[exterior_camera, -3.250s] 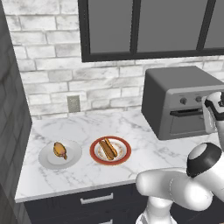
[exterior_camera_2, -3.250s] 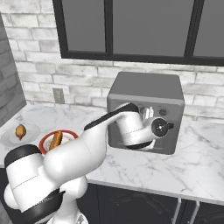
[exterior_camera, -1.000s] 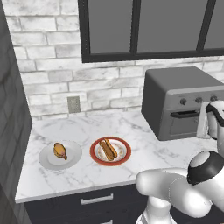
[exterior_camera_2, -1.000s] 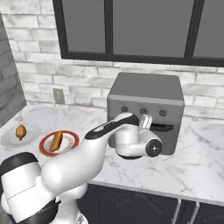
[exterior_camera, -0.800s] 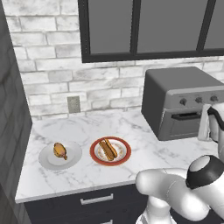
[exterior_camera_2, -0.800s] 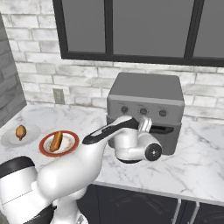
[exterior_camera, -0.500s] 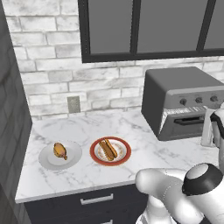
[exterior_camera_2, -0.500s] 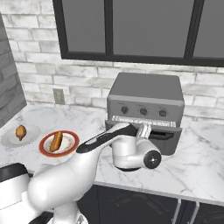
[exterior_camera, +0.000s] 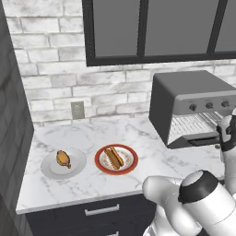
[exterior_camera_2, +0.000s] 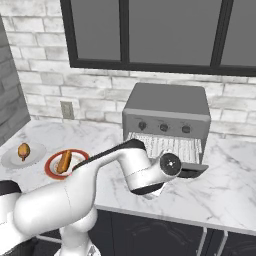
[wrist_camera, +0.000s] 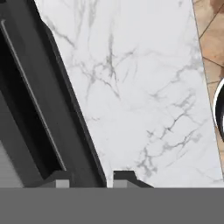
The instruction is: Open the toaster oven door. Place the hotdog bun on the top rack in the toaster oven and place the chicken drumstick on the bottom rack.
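Note:
The toaster oven (exterior_camera: 184, 99) (exterior_camera_2: 165, 112) stands at the counter's right, its door (exterior_camera: 193, 137) (exterior_camera_2: 192, 170) hanging open and nearly flat. Silvery rack bars (exterior_camera: 193, 122) (exterior_camera_2: 162, 144) show in the cavity; I cannot tell top rack from bottom rack. In the hand view my gripper (wrist_camera: 91, 178) sits at the door's dark front edge (wrist_camera: 65, 96), one fingertip on each side. Left of the oven, the hotdog bun (exterior_camera: 114, 156) (exterior_camera_2: 64, 161) lies on a red plate. Further left, the chicken drumstick (exterior_camera: 63, 158) (exterior_camera_2: 23, 151) rests on a grey plate.
The red plate (exterior_camera: 102, 166) and grey plate (exterior_camera: 78, 167) sit mid-left on the marble counter (exterior_camera: 138, 138). A brick wall with an outlet (exterior_camera: 77, 109) and a dark window stands behind. My white arm (exterior_camera_2: 145, 172) reaches across in front of the oven.
The oven door has swung down from nearly shut to open and almost flat. My hand has moved down and outward with its front edge, and the fingers stand closer together.

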Available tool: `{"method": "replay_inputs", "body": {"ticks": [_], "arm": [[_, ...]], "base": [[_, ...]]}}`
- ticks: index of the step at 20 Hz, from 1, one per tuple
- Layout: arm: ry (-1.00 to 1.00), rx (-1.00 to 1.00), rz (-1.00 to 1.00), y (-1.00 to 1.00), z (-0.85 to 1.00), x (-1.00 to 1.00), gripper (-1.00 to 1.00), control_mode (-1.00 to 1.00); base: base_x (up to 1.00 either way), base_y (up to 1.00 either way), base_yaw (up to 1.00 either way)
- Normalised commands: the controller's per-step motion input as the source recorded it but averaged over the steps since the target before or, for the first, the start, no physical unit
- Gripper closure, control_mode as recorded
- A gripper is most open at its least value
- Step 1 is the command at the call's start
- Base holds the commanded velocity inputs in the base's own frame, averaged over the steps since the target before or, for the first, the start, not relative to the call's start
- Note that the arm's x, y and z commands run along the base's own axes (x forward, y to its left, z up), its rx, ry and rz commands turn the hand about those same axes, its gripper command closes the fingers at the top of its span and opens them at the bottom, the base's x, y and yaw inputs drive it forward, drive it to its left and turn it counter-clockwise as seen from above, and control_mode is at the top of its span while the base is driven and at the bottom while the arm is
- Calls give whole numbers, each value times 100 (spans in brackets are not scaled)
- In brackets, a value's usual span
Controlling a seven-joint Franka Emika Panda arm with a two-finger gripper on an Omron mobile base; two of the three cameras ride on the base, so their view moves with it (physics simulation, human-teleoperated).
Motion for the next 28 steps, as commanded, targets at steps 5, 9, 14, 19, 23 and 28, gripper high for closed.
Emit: {"method": "replay_inputs", "body": {"ticks": [5,9,14,19,23,28], "arm": [[53,0,4,-2,6,-38,100,-100],[23,0,24,-5,37,-36,100,-100],[0,0,40,-1,63,-14,100,-100],[-12,0,40,4,55,18,100,-100],[-23,-2,32,16,26,48,100,-100],[-39,-10,40,11,2,42,100,-100]], "base": [[0,0,0],[0,0,0],[0,0,0],[0,0,0],[0,0,0],[0,0,0]]}}
